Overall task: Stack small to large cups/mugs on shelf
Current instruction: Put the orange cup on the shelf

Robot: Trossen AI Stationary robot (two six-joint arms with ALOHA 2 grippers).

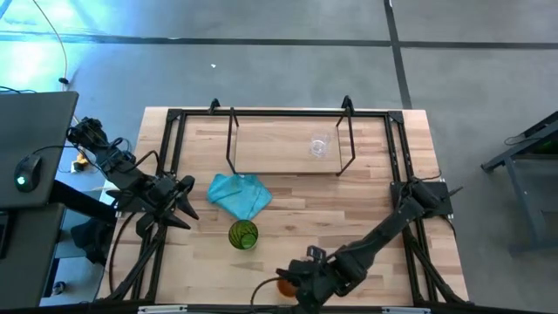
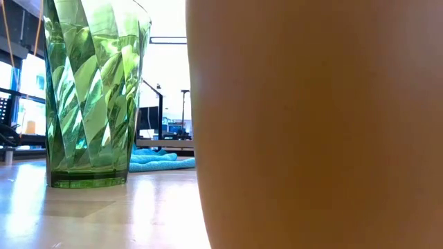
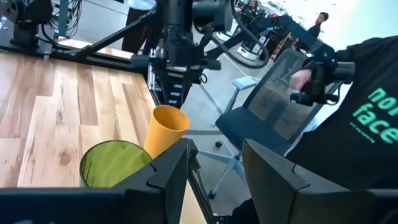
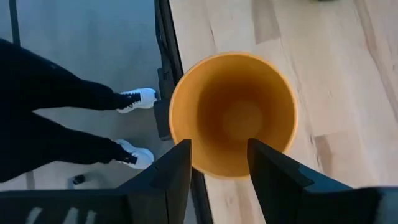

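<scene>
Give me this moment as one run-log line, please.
right gripper: open above orange cup | left gripper: open, waiting | clear cup: on shelf | green cup: on table

Grey concrete floor point(image 1: 288, 65) crossed by dark seam lines. Blue light glare cast at far corner. Black desk point(image 1: 35, 148) with mouse point(image 1: 29, 170) beside bench. Standing person in black shirt point(image 3: 354, 124), white sneakers point(image 4: 138, 98).

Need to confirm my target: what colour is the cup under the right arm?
Orange cup, clearest in the right wrist view.

Faceted green cup point(image 1: 243, 235), plain orange cup point(image 4: 233, 115), teal cloth point(image 1: 238, 194), pale wooden shelf point(image 1: 279, 144).
</scene>
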